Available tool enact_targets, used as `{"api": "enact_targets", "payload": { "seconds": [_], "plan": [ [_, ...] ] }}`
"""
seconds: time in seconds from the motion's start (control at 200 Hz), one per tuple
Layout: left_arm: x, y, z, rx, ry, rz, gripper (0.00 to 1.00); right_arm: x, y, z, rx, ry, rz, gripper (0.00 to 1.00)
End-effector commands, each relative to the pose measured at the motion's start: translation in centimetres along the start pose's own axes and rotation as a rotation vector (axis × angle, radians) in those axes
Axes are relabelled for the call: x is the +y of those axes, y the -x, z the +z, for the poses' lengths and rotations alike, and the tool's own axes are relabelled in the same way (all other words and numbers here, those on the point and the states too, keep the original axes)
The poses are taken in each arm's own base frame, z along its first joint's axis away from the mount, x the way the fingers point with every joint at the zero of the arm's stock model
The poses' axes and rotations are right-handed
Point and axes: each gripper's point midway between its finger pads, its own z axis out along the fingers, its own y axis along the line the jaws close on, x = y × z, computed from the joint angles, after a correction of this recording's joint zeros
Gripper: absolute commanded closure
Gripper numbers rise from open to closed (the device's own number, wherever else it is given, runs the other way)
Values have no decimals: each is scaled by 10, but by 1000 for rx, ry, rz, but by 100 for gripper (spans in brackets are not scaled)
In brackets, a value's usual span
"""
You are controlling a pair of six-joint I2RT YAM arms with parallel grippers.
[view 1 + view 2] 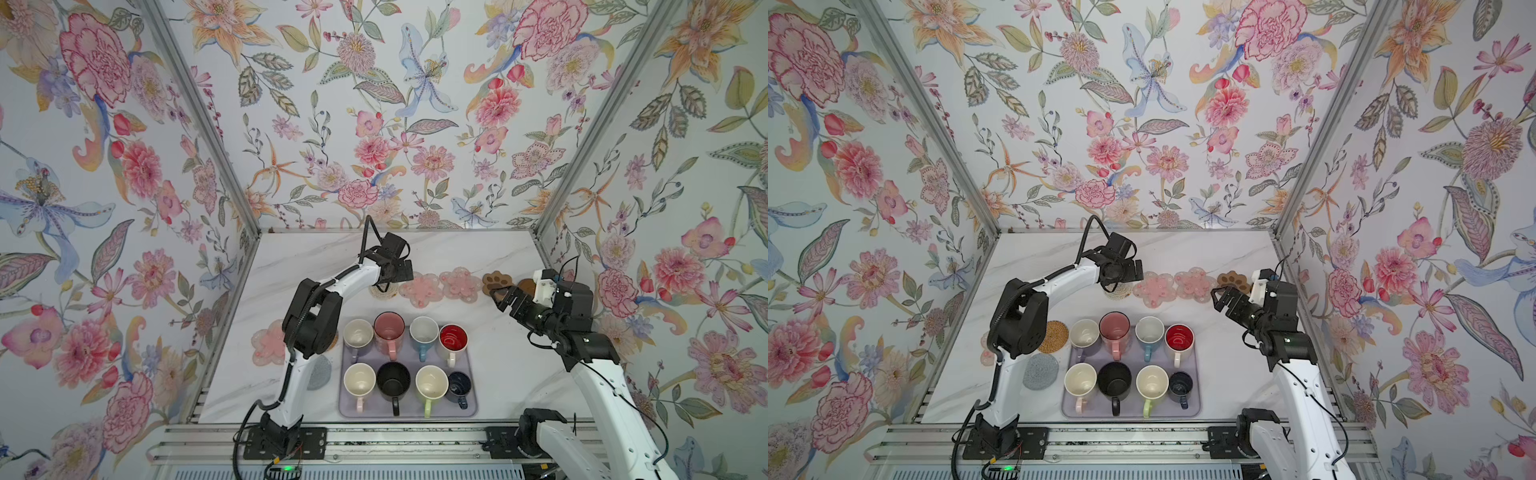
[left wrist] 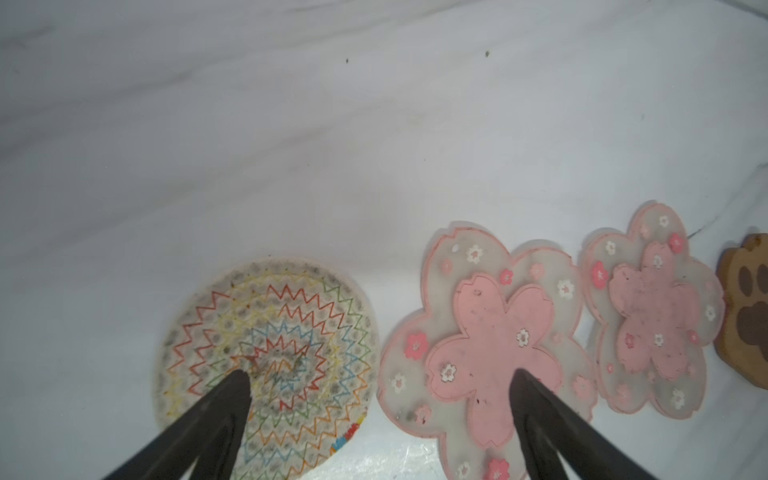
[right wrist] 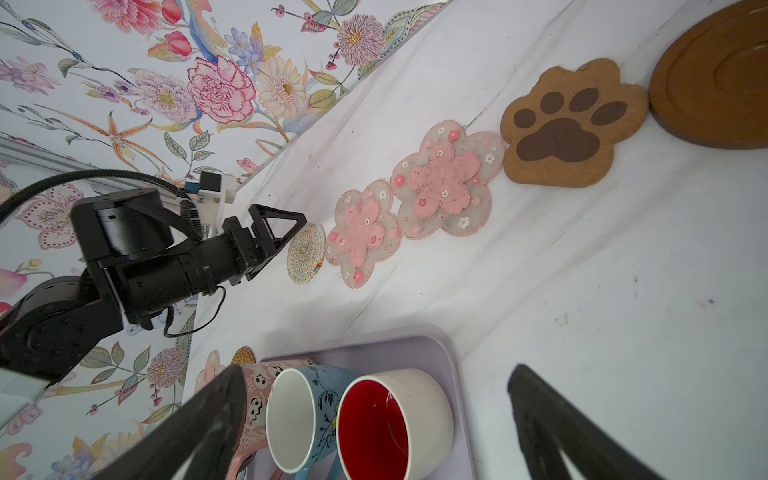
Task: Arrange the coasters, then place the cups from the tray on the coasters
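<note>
One pink flower coaster (image 1: 265,344) half hidden behind left arm (image 1: 311,322).

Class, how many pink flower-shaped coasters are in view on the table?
3. Two sit side by side in the back row, the left flower and the right flower; the third flower lies left of the tray, partly behind the left arm.

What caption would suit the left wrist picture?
Open left gripper poised above a beige woven coaster and a pink flower coaster.

We lose most of the brown disc coaster (image 1: 527,286) behind the right arm (image 1: 573,328), three o'clock of the paw coaster (image 1: 496,282).
</note>
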Motion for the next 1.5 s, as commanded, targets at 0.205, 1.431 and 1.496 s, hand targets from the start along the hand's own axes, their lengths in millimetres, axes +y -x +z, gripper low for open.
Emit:
{"api": "enact_targets", "payload": {
  "seconds": [0.205, 1.431, 1.496],
  "plan": [
    [38, 25, -128, -236, 51, -12, 1, 7, 1, 20, 26, 24, -2, 1],
    [190, -135, -156, -185, 85, -397, 1, 44, -7, 50, 88, 26, -98, 1],
    [189, -134, -150, -162, 87, -396, 1, 44, -7, 50, 89, 26, -96, 1]
  ]
}}
